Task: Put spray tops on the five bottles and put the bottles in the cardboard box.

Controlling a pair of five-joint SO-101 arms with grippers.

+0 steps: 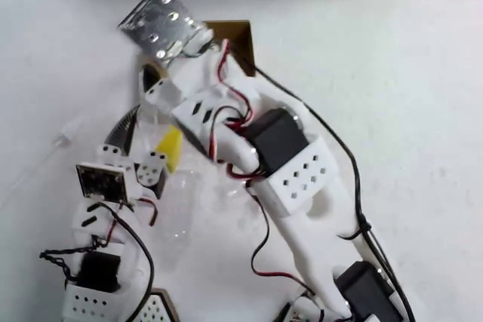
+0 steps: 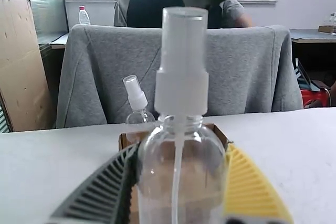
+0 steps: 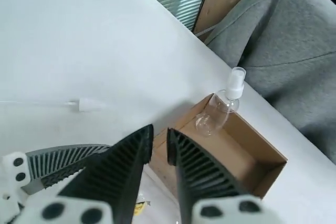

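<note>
High camera: hanging above the table (image 1: 407, 73), looking straight down, taking in both arms and one corner of the cardboard box (image 1: 240, 32). Left wrist camera: sitting low, facing level across the tabletop toward a grey cover (image 2: 94, 72), crowding very close on the bottle (image 2: 178, 177) in the left gripper (image 2: 181, 153). Right wrist camera: riding higher, looking down at a slant past the right gripper (image 3: 160, 132). All three are sharing the box; both wrist cameras are catching the second bottle (image 3: 218, 114) in it.
</note>
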